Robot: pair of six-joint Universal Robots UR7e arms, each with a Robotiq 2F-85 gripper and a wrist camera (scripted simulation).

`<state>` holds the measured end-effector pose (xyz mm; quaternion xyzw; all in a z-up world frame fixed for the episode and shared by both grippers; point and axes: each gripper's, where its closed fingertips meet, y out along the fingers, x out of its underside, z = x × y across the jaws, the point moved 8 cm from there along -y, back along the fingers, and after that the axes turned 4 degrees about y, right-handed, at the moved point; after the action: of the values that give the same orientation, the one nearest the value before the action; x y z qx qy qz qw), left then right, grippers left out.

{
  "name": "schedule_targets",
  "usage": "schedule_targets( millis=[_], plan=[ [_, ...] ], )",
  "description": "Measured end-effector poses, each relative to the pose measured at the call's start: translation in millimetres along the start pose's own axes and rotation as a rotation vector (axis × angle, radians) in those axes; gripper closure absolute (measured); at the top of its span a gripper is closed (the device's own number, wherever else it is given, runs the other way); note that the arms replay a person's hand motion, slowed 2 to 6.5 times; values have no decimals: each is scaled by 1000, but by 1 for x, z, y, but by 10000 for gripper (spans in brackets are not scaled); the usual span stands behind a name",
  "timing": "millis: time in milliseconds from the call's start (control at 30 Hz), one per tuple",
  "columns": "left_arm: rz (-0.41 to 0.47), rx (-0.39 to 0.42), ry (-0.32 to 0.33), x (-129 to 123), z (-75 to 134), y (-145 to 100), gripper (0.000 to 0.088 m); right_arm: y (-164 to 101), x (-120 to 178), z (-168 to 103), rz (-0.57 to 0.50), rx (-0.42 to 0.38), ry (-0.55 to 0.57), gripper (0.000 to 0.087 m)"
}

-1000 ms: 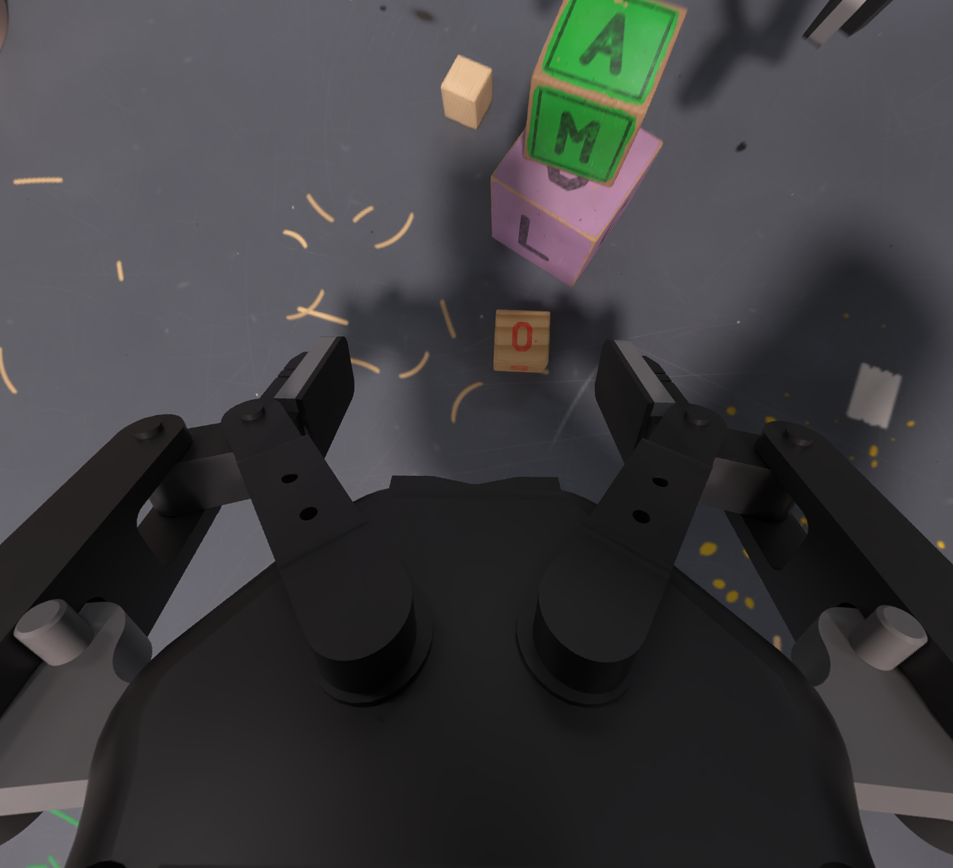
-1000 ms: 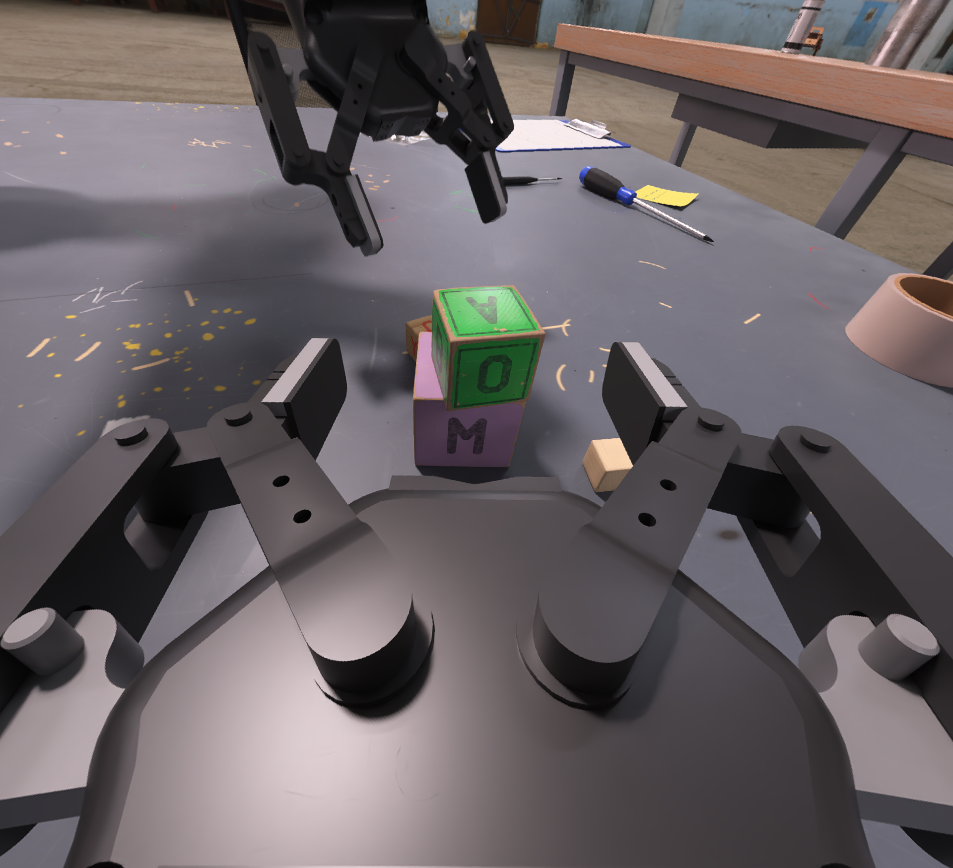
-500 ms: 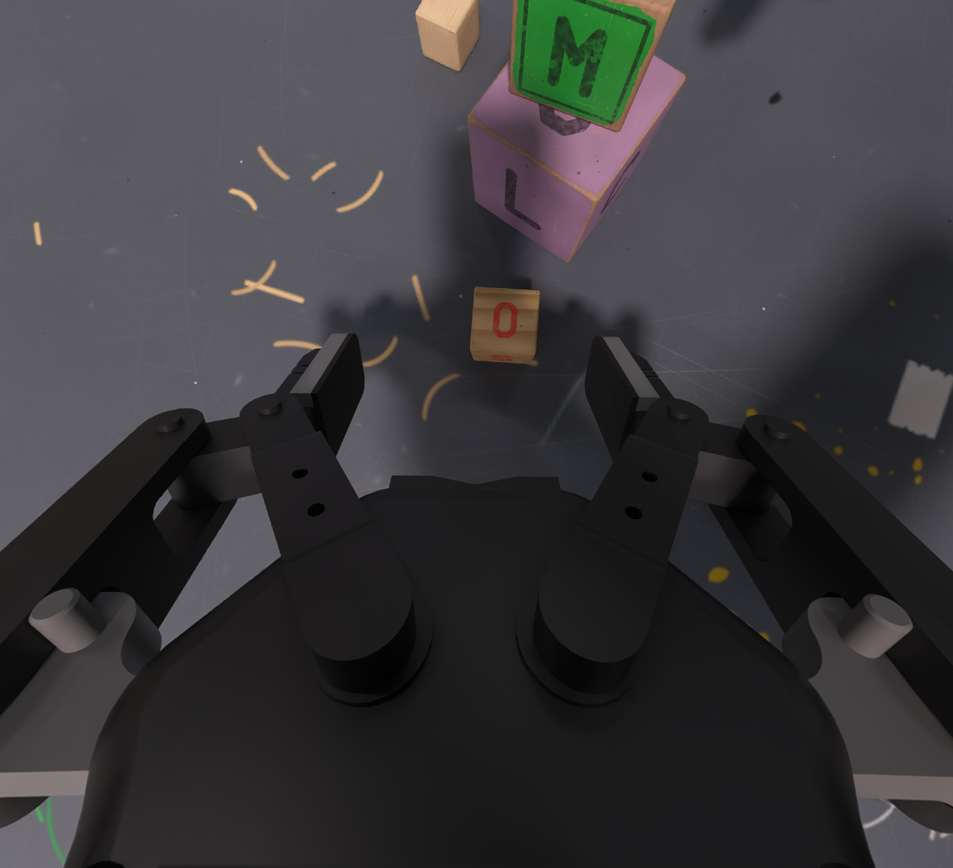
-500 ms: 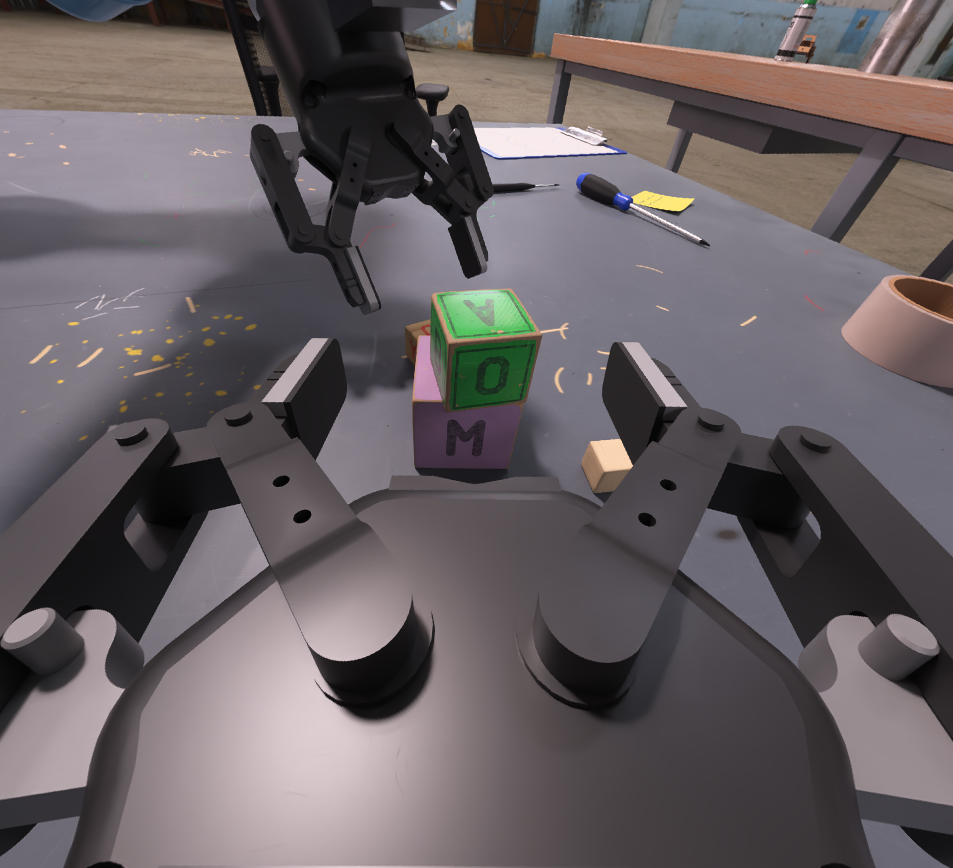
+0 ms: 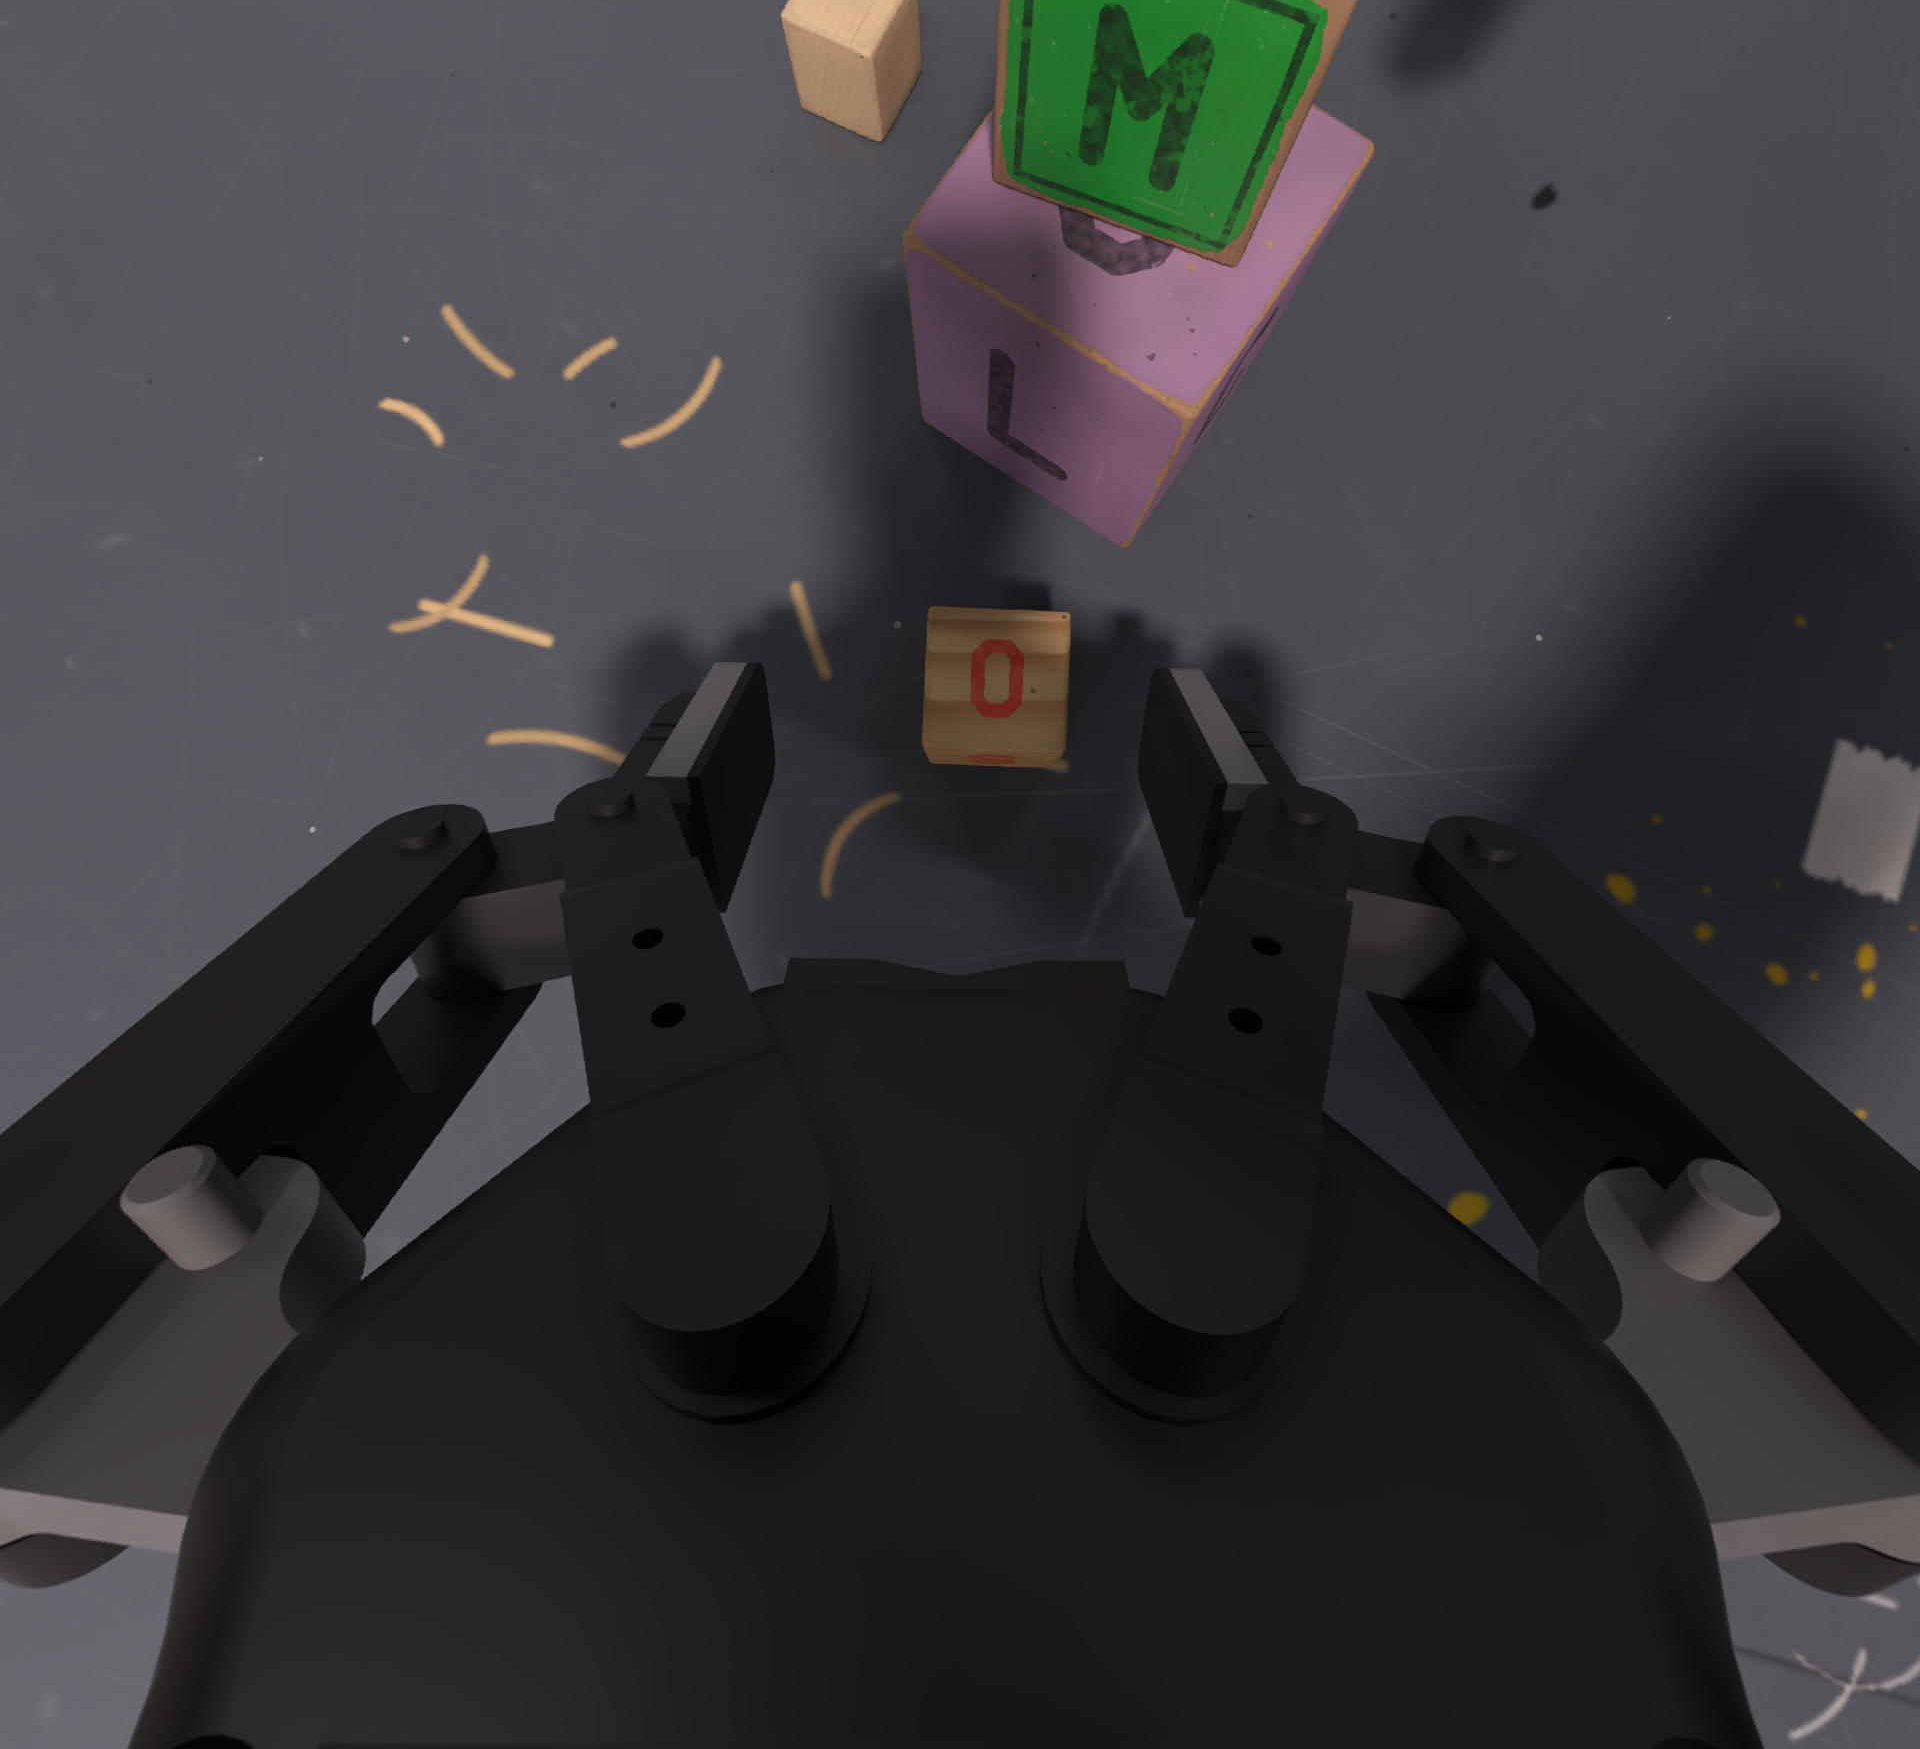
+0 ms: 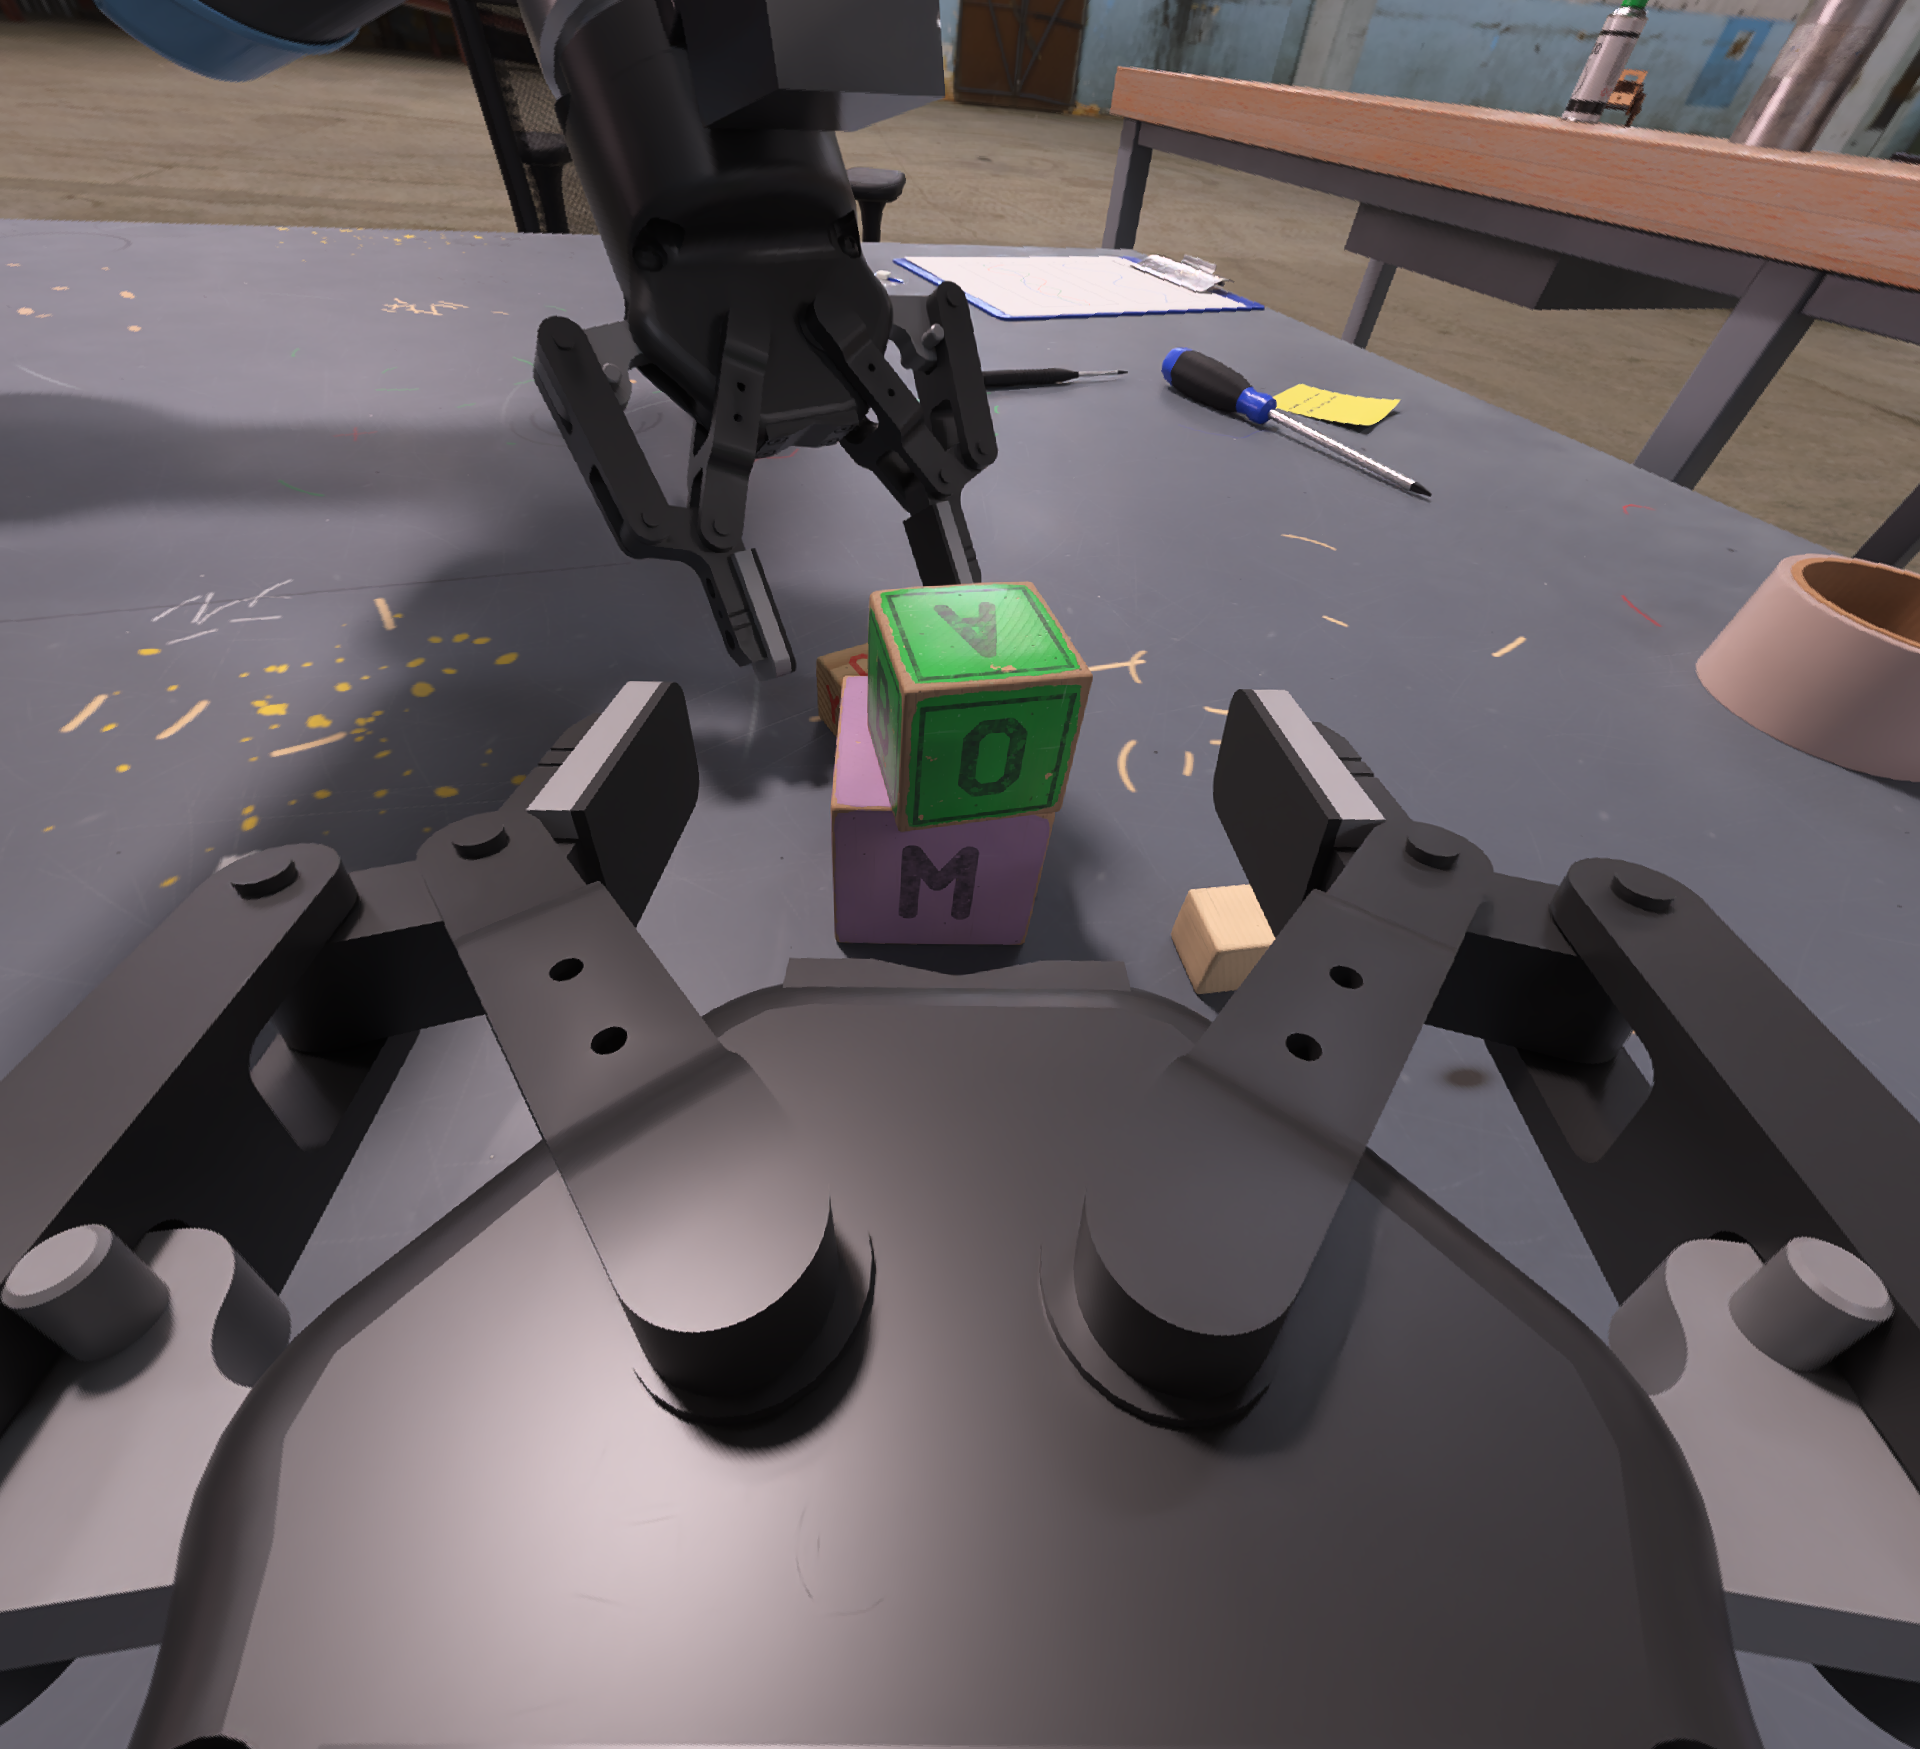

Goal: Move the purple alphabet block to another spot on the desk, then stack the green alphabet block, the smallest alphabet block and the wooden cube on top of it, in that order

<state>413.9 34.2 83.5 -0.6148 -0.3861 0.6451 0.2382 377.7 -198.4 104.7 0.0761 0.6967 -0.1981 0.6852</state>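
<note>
Now left end effector (image 5: pixel 956 764), fingers apart, hangs just above small wooden block (image 5: pixel 995 687); right end effector (image 6: pixel 956 795) apart, farther.

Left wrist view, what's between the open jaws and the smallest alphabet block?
Only bare grey desk with a pale curved scuff; the left gripper hangs just short of the smallest alphabet block.

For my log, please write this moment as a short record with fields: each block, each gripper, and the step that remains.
purple alphabet block: on the desk, base of the stack
green alphabet block: on top of the purple one, turned askew
smallest alphabet block: on the desk, beside the stack
wooden cube: on the desk, apart
left gripper: open, empty, above the smallest block
right gripper: open, empty
remaining: smallest block, then cube
</note>
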Motion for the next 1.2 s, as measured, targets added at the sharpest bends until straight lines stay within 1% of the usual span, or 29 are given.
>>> schedule_targets(
  millis=[233,433,533,700,767,867,1067,1200],
  plan=[
    [11,12,2,0,2,6,334,0,0,0,-1,-1,0,20],
    [4,10,10,1,3,10,410,0,0,0,0,-2,0,20],
    [1,18,13,1,4,11,432,0,0,0,1,-2,-2,20],
    [-8,23,13,1,5,13,444,0,0,0,0,-4,-3,20],
    [-11,25,14,1,5,14,484,0,0,-1,0,-3,-4,20],
    [-11,33,17,2,5,15,622,0,0,-1,1,-3,-5,20],
    [-10,54,10,4,5,13,627,0,0,0,2,-3,-2,20],
    [2,55,7,3,4,7,627,0,0,0,-1,-4,-2,20]
  ],
)
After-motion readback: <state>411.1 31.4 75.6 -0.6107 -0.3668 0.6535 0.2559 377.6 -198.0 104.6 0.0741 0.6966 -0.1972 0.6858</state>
